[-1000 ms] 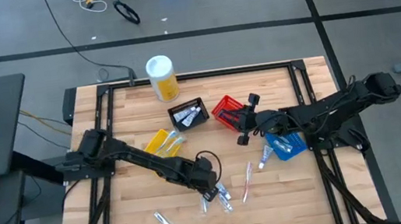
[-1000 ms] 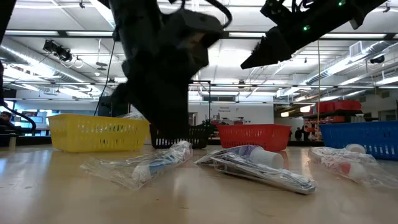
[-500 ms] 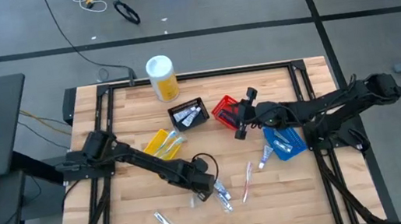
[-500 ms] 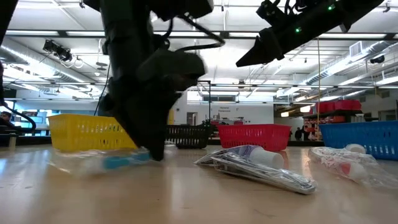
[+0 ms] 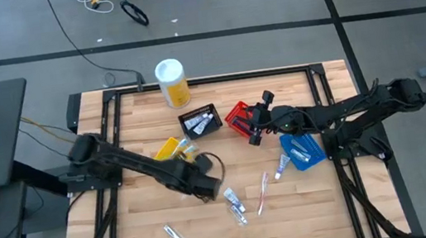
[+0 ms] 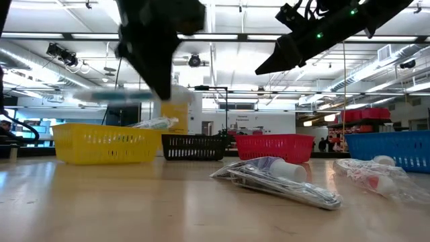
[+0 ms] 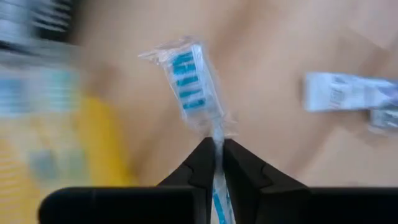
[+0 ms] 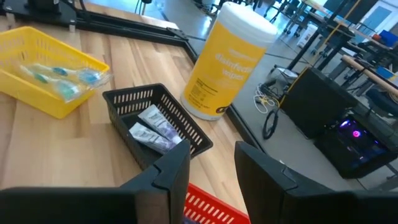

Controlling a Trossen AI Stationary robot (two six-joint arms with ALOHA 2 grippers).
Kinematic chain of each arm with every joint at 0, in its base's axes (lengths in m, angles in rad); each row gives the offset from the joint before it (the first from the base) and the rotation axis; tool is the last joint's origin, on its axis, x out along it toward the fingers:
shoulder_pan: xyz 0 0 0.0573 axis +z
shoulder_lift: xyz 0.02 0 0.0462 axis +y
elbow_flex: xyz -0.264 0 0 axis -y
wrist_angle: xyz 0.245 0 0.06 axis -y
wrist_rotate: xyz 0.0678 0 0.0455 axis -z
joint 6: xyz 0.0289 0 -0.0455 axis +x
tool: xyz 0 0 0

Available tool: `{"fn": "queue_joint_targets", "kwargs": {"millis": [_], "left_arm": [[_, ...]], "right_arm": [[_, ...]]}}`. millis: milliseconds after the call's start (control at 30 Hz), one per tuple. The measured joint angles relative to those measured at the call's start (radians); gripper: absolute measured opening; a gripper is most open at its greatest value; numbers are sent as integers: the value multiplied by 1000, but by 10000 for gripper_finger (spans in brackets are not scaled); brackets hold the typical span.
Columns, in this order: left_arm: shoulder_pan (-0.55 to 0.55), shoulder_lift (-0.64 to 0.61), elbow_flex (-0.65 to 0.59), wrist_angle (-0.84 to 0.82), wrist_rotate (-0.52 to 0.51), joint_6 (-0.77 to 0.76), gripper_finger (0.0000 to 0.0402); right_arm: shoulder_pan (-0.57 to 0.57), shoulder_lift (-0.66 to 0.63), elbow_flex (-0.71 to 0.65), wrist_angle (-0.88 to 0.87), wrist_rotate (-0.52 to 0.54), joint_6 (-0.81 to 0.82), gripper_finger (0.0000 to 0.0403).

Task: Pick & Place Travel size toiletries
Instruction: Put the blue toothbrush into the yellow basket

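While the table [image 5: 145, 229] carries four baskets in a loose row, the canister [image 5: 172, 82] stands at its far edge. The yellow basket [image 5: 169, 150] holds wrapped toothbrushes; the black basket [image 5: 199, 122] holds small tubes; the red basket [image 5: 240, 118] sits beside it and the blue basket [image 5: 304, 152] holds more packets. The left gripper [image 7: 218, 154] is up off the wood near the yellow basket, fingers pinched narrow on a wrapped toothbrush [image 7: 189, 84], blue bristles pointing away. The right gripper [image 8: 211, 163] hangs over the red basket, fingers partly open with nothing between them. Loose packets [image 5: 234, 204] lie mid-table, another toothbrush [image 5: 262, 190] next to them, and one small tube [image 5: 172, 235] lies near the front edge.
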Motion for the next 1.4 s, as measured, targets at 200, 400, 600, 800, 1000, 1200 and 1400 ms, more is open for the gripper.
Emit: {"fn": "queue_joint_targets", "kwargs": {"millis": [200,400,600,800,1000,1200,1400], "left_arm": [[45,-137,23,-207,-227,24,18],[105,-150,-17,-169,-345,161,22],[150,-148,-174,-33,-333,157,43],[184,-148,-326,47,-255,109,40],[191,-149,-364,77,-165,154,64],[191,-149,-359,75,-178,163,131],[186,-159,-258,10,-29,209,176]], "right_arm": [[-1,0,0,-1,-20,0,137],[-5,0,0,-1,-103,19,137],[-5,0,0,-17,-105,45,137],[-5,0,0,-74,-105,46,137],[-5,0,0,-97,-104,46,137],[-5,0,0,-105,-104,46,137],[-5,0,0,-105,-104,46,137]]}}
